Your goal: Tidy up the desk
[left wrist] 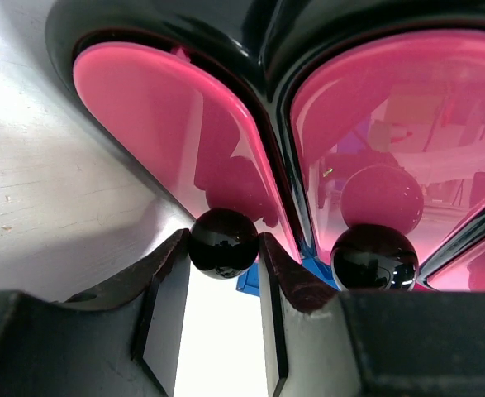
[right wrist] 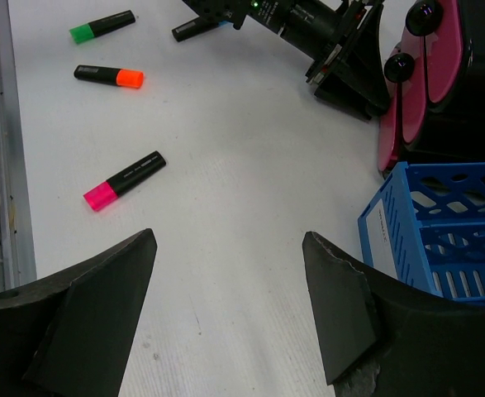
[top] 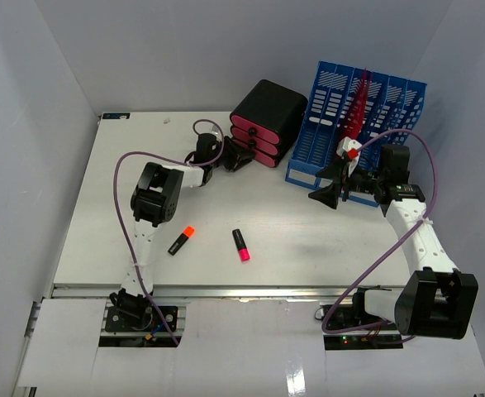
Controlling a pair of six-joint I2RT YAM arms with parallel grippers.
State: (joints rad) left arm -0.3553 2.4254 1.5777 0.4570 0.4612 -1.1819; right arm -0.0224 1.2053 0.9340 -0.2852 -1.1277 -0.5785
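The white desk [top: 308,240] holds a black drawer unit [top: 268,116] with pink drawer fronts [left wrist: 168,124] at the back. My left gripper [top: 236,157] is at the unit's front. In the left wrist view the left gripper [left wrist: 221,252] has its jaws closed on a black round drawer knob [left wrist: 222,234], and a second knob [left wrist: 374,256] sits to the right. My right gripper [top: 331,188] hangs open and empty above the desk [right wrist: 250,165], in front of the blue file rack [top: 358,124]; its open jaws also show in the right wrist view [right wrist: 230,238].
A pink highlighter [top: 240,244] and an orange highlighter [top: 181,240] lie at the desk's middle front. The right wrist view shows them too, pink [right wrist: 125,180] and orange [right wrist: 108,76], plus a green one [right wrist: 102,26]. A red item [top: 359,107] stands in the rack. A metal rail [top: 225,289] runs along the front edge.
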